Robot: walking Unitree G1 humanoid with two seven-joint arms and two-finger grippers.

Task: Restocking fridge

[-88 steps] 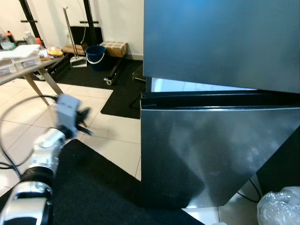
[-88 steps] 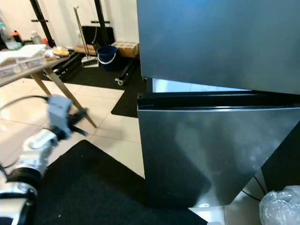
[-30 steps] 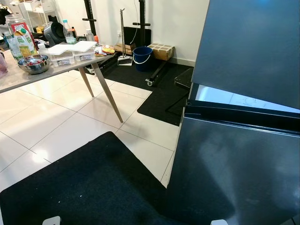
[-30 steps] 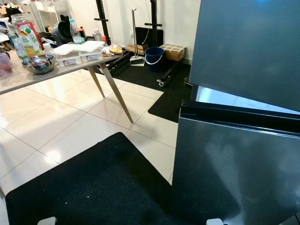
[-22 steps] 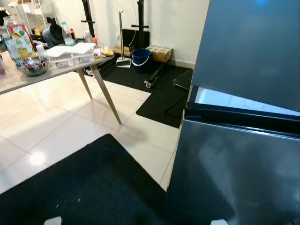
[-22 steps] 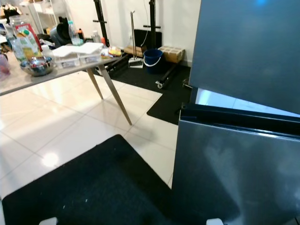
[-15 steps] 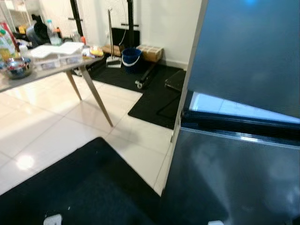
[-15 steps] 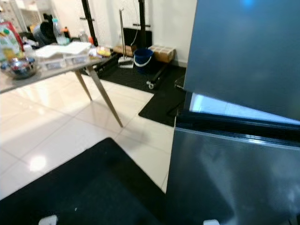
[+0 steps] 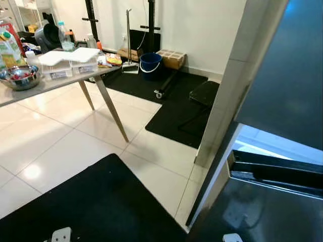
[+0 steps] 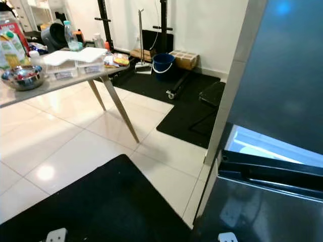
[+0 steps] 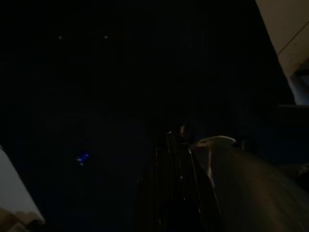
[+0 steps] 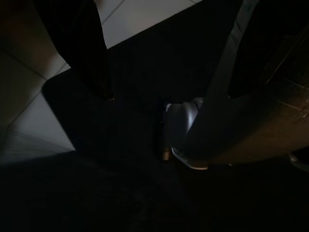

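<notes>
since the head has swung away from the fridge point(image 9: 282, 91) over the last half second, the left eye view now takes in more floor and the table point(image 9: 55, 83) well to the left of the fridge, while the dark door fills less of the frame and its pale side edge runs diagonally down. a lit gap below that door, above the lower door, suggests the lower one stands ajar. a bowl point(image 9: 19, 76), cartons and clear boxes point(image 9: 68, 65) sit on the table, likely the stock to fetch. a blue bucket point(image 9: 150, 63) stands beyond, far from the fridge.

the right eye view gives the same layout, with a black mat point(image 10: 101, 201) lying just left of the fridge base.

the left wrist view is nearly black; the left gripper point(image 11: 181, 183) is moving and i cannot tell whether its fingers are parted.

the right wrist view is dim too: the right gripper point(image 12: 166, 130) hangs over the mat, and its state cannot be told either.

my reading: the robot is moving to push the fridge's lower door shut, nothing visibly in hand.
</notes>
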